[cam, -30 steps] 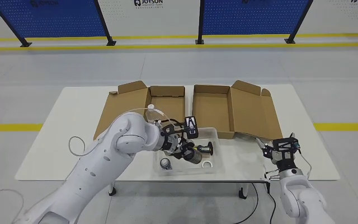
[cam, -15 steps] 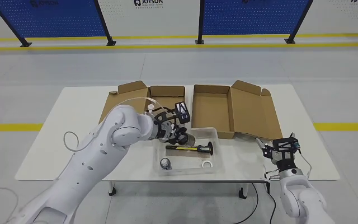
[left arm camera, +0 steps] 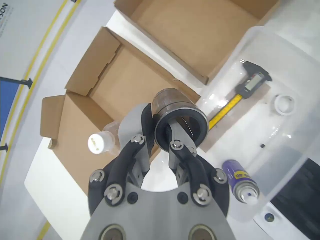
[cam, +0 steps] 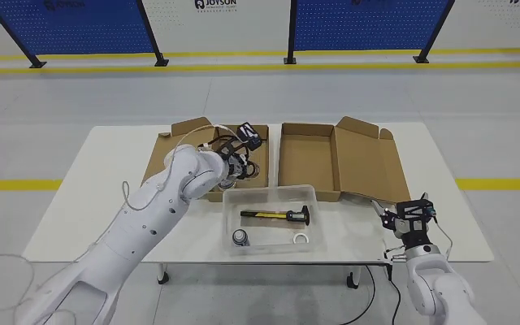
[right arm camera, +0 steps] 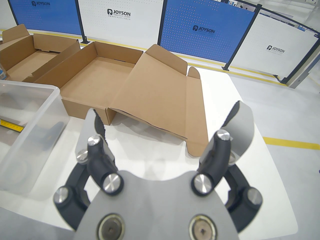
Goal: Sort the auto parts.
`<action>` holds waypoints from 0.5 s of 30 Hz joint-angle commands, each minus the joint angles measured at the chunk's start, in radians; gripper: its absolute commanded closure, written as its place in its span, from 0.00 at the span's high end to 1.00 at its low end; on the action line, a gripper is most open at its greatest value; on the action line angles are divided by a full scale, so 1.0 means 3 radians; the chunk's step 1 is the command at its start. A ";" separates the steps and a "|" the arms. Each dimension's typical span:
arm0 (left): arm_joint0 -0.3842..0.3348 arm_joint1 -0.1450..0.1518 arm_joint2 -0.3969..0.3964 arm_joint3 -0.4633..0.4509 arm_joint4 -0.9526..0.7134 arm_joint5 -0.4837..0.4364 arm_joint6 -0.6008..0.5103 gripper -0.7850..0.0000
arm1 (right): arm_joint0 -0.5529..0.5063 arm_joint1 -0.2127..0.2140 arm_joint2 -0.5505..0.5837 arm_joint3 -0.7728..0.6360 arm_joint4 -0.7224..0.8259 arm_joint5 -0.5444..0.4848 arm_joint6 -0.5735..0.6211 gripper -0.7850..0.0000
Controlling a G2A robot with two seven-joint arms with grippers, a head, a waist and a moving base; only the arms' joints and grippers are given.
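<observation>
Clamping a bearing (left arm camera: 172,106) above the carton (left arm camera: 125,76) — left jaws.

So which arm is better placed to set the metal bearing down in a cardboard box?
Left. The left gripper is shut on the bearing above the box with the bottle. The right gripper sits open and empty at the table's edge.

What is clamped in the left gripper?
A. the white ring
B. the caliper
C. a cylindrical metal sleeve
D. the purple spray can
C: the left gripper pinches the cylindrical metal sleeve by its wall, one finger inside the bore; the caliper, spray can and white ring lie in the clear bin.
</observation>
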 commanded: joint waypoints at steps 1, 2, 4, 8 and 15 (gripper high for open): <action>-0.0054 -0.0045 0.0089 0.0076 0.0060 0.0107 -0.0011 0.00 | 0.0000 0.0000 0.0000 0.0000 0.0000 0.0000 0.0000 1.00; -0.0079 -0.0068 0.0117 0.0130 0.0035 0.0136 -0.0011 0.00 | 0.0000 0.0000 0.0000 0.0000 0.0000 0.0000 0.0000 1.00; -0.0136 -0.0111 0.0176 0.0243 0.0027 0.0192 -0.0040 0.00 | 0.0000 0.0000 0.0000 0.0000 0.0000 0.0000 0.0000 1.00; -0.0219 -0.0185 0.0258 0.0469 -0.0014 0.0223 -0.0018 0.00 | 0.0000 0.0000 0.0000 0.0000 0.0000 0.0000 0.0000 1.00; -0.0332 -0.0321 0.0435 0.0772 -0.0063 0.0134 0.0030 0.00 | 0.0000 0.0000 0.0000 0.0000 0.0000 0.0000 0.0000 1.00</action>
